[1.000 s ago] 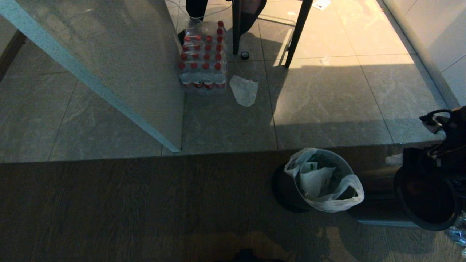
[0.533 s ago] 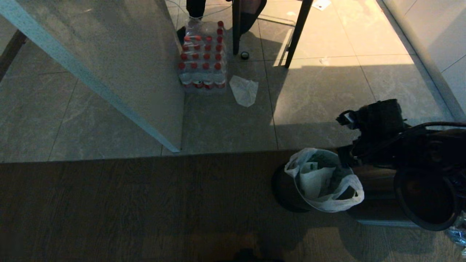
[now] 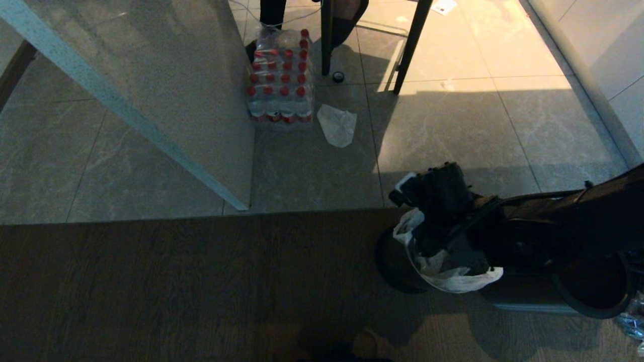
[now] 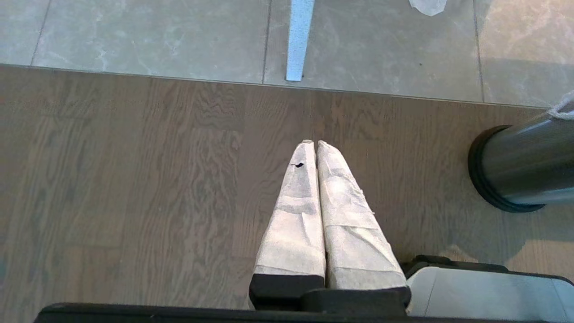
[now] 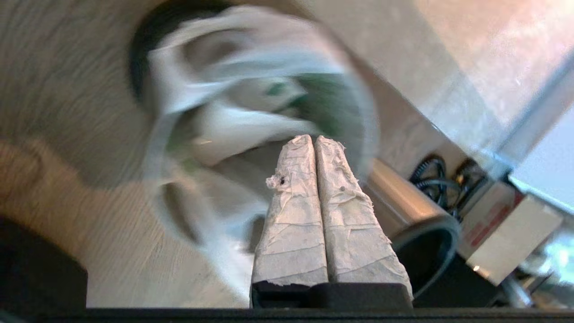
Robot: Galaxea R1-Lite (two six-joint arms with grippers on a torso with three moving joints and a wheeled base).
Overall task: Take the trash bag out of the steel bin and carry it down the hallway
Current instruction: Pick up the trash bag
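White plastic — the trash bag (image 5: 251,112) gapes just beyond the right gripper (image 5: 314,140), fingers pressed together, empty, above the steel bin (image 3: 395,261).

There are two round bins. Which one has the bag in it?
The left bin, under the right gripper, holds the white bag. The right bin shows only a dark inside.

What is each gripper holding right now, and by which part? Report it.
Nothing is held. The right gripper is shut empty above the trash bag in the bin. The left gripper is shut over bare floor.
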